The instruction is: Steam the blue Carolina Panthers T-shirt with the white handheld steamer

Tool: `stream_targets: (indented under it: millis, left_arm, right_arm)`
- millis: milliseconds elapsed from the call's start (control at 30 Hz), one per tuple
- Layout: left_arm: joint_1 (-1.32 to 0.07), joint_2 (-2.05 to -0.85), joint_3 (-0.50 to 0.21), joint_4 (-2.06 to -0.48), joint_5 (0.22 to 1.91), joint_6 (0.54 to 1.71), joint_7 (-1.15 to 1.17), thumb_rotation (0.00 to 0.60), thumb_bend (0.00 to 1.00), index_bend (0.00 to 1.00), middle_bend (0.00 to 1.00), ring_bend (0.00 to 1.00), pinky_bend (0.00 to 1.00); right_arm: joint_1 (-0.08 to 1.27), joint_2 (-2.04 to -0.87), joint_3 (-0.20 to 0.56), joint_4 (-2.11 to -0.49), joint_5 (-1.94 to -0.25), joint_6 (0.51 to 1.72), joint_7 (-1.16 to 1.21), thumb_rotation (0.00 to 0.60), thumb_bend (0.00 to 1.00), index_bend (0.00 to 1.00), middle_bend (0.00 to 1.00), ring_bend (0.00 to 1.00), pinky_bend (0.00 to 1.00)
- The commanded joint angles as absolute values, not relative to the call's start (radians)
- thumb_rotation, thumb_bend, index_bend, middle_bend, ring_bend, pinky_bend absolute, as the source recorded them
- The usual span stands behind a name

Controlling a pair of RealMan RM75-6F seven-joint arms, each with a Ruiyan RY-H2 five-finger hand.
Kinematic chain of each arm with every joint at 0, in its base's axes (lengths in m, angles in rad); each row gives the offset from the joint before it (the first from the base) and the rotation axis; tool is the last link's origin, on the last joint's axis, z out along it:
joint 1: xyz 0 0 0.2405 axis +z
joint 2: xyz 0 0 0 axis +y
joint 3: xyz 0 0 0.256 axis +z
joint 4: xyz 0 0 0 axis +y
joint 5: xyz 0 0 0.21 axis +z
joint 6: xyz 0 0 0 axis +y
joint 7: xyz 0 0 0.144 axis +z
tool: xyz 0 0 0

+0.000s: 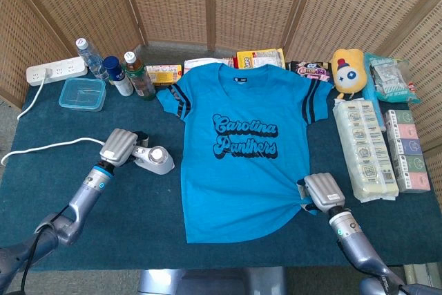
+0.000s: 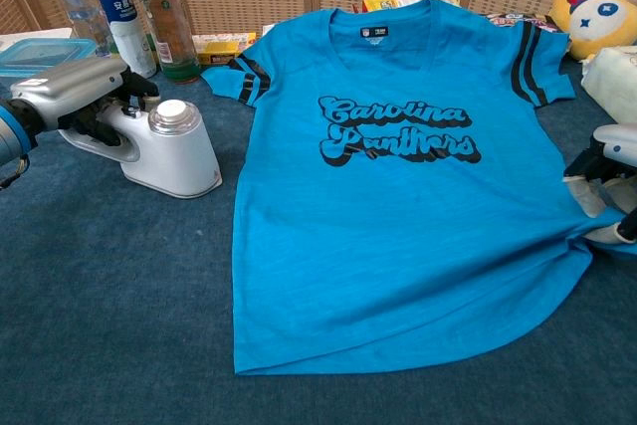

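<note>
The blue Carolina Panthers T-shirt (image 1: pixel 238 143) (image 2: pixel 398 176) lies flat, face up, in the middle of the dark blue table. My left hand (image 1: pixel 119 147) (image 2: pixel 75 95) grips the handle of the white handheld steamer (image 1: pixel 153 160) (image 2: pixel 164 146), which stands on the cloth just left of the shirt's side edge, apart from it. My right hand (image 1: pixel 319 192) (image 2: pixel 605 186) pinches the shirt's lower right hem, where the fabric bunches into folds. The steamer's white cord (image 1: pixel 41 148) runs off to the left.
Bottles (image 1: pixel 124 74) and a clear lidded box (image 1: pixel 83 93) stand at the back left beside a power strip (image 1: pixel 56 70). Snack packs (image 1: pixel 259 59) line the back edge. A yellow plush toy (image 1: pixel 347 71) and packaged goods (image 1: pixel 364 146) fill the right side.
</note>
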State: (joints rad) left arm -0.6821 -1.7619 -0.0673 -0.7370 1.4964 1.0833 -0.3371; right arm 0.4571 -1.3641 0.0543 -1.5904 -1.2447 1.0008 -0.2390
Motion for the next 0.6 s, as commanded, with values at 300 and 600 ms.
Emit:
stream_targets:
  millis: [300,600]
  left_arm:
    - [-0.634,-1.771,-0.115,-0.750,1.467,1.197,-0.421,0.600,0.53,0.74,0.84,0.77,0.80]
    - [-0.664,-1.734,-0.141,-0.849,1.487,1.231,-0.381,0.600,0.53,0.74,0.84,0.77,0.80]
  right_arm:
    - [0.458,-1.363,0.052,-1.597,-1.252,1.006,-0.237,0.600,0.37,0.72,0.67,0.75,0.87]
    - [0.459,-1.360,0.051,-1.612,-1.256,1.011,-0.238,0.600,0.37,0.72,0.67,0.75,0.88]
